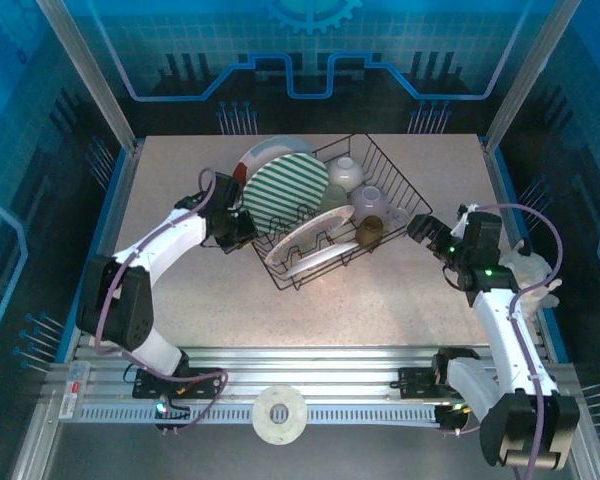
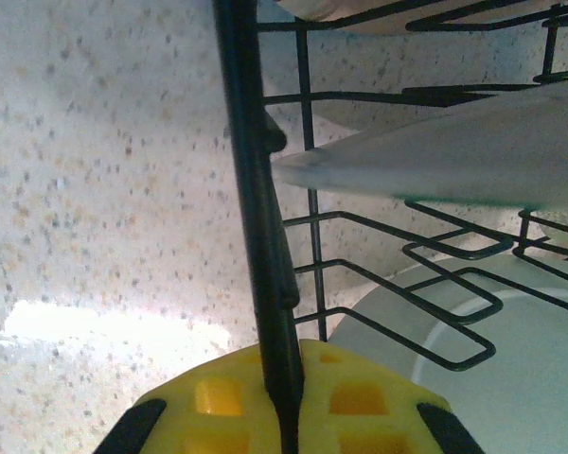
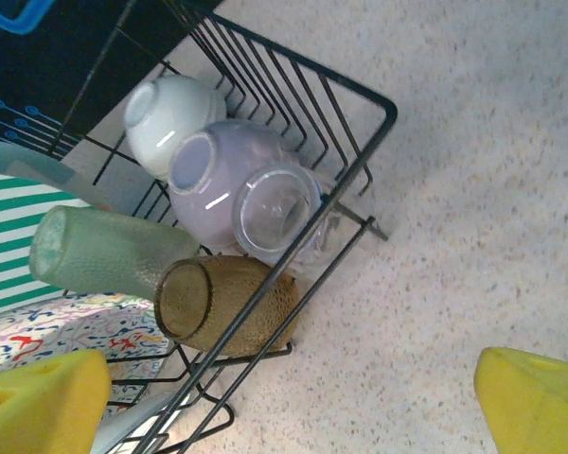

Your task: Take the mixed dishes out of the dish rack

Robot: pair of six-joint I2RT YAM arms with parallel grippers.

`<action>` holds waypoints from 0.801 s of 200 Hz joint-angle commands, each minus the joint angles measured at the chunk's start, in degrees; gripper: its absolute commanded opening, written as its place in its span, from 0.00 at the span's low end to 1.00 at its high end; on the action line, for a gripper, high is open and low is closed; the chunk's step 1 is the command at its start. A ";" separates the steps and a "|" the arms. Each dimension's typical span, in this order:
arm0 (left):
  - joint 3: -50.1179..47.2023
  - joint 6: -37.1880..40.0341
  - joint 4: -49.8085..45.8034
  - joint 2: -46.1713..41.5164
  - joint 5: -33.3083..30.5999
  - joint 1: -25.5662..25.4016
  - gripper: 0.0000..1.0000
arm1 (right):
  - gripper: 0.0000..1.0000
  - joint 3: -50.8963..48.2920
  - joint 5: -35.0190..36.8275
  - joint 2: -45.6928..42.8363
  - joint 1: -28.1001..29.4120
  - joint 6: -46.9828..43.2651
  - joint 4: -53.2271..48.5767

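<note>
While pinning the dish rack (image 1: 400, 172) by its wire rim with the left gripper (image 2: 284, 407), lining up on the brown cup (image 3: 222, 303).
Stands upside down by the rack's long side, at eleven o'clock from the right gripper (image 3: 289, 411), long axis nine to three, mouth toward three. Spread wide on the right, pinched tight on wire on the left; nearer to the right arm (image 1: 500, 300), bent, wrist pitched down.

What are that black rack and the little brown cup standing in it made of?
The rack looks like metal wire with a smooth black coating: slim bars, faint sheen. The brown cup seems tinted glass or plastic, I cannot tell which: its wall is translucent and finely pebbled.
</note>
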 commanded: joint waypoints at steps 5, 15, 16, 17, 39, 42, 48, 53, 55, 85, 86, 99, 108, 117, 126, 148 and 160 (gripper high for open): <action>-4.94 -5.88 -0.99 -3.77 0.15 -3.07 0.00 | 0.99 -1.93 -0.95 1.91 2.49 4.38 4.84; -6.19 -7.30 -0.56 -4.98 -0.35 -3.92 0.00 | 0.98 -1.90 -0.96 3.57 3.86 5.16 6.49; -6.28 -7.35 -0.55 -5.14 -0.35 -4.02 0.00 | 0.98 -1.86 -0.92 3.74 3.99 5.20 6.67; -6.38 -7.42 -0.50 -5.26 -0.40 -4.11 0.00 | 0.98 -1.83 -0.90 3.96 4.10 5.27 6.81; -8.33 -9.76 0.05 -7.12 -1.30 -6.14 0.00 | 0.98 0.11 -0.28 9.19 7.02 6.28 9.84; -8.66 -9.90 0.15 -7.32 -1.38 -6.38 0.00 | 0.98 0.42 -0.46 9.95 7.24 6.49 10.40; -9.14 -10.47 0.69 -7.66 -1.65 -6.95 0.00 | 0.98 0.99 -0.66 11.53 7.98 6.81 11.54; -9.62 -10.73 1.22 -7.83 -1.70 -7.35 0.00 | 0.98 1.56 -0.59 12.89 8.61 6.96 12.56; -9.74 -10.90 1.39 -7.84 -1.69 -7.43 0.00 | 0.98 1.80 -0.39 13.36 8.91 6.93 13.08; -10.66 -11.19 3.96 -6.70 -0.45 -8.28 0.00 | 0.98 5.94 -1.81 21.75 10.03 7.76 16.88; -10.67 -11.15 3.99 -6.70 -0.45 -8.31 0.00 | 0.98 6.06 -1.96 22.06 10.02 7.78 16.97; -10.35 -10.38 4.21 -6.44 -0.86 -8.34 0.00 | 0.97 7.61 -2.46 24.54 10.13 7.77 17.97; -9.90 -9.58 4.29 -6.38 -1.18 -8.29 0.02 | 0.97 8.43 -2.81 25.77 10.04 7.62 19.15; -9.36 -8.53 4.46 -6.17 -1.24 -8.27 0.08 | 0.97 9.30 -3.01 27.28 10.05 7.47 20.26; -8.60 -7.50 4.31 -5.69 -1.37 -8.28 0.11 | 0.97 10.75 -3.68 29.05 10.01 7.32 20.55; -6.53 -5.41 3.96 -3.94 -1.24 -8.33 0.17 | 0.97 15.16 -6.06 33.70 10.01 7.24 22.06; -5.52 -4.63 4.04 -2.86 -1.15 -8.28 0.20 | 0.97 16.56 -6.61 36.00 10.09 7.86 23.27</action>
